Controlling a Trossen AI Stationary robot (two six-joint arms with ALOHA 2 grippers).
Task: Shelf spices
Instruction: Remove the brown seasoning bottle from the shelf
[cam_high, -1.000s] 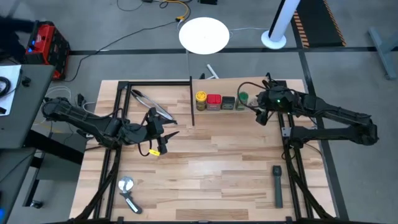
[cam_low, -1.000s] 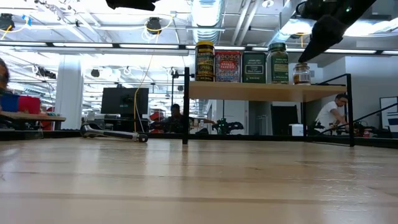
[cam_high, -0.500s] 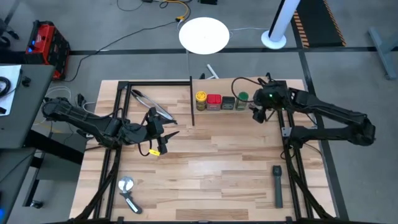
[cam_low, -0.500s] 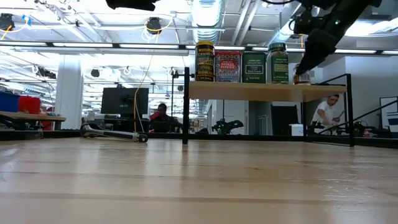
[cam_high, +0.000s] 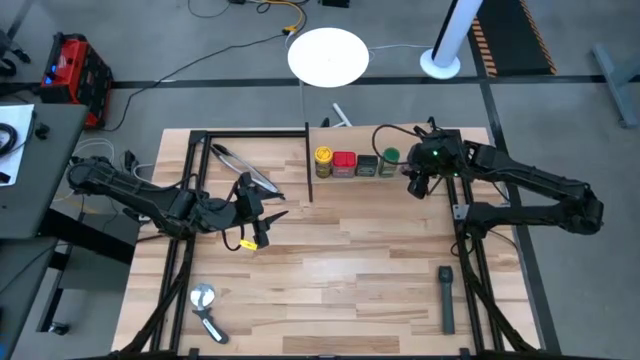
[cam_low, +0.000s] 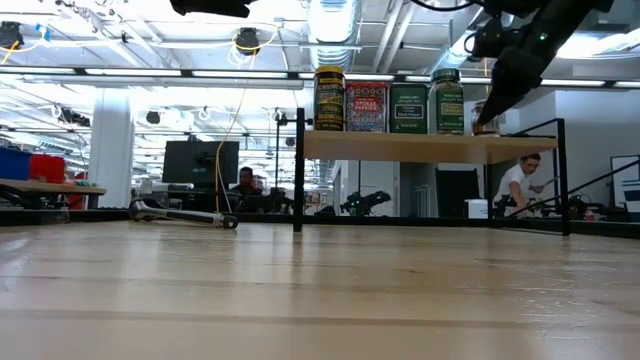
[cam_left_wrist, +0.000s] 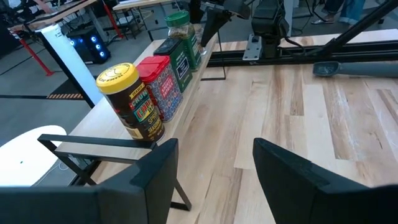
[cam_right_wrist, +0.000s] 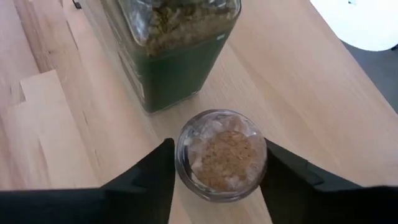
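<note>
On the shelf, five spices are standing in a row, and the right gripper is reaching down over its end, fingers spread either side of the small clear jar just beside the green-lidded jar. Well apart, the left gripper is hanging open.

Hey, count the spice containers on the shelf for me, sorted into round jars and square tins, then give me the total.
Round jars: 3, the yellow jar, the green-lidded jar and the small clear jar between the right gripper fingers.
Square tins: 2, the red tin and the dark tin.
Total: 5
</note>
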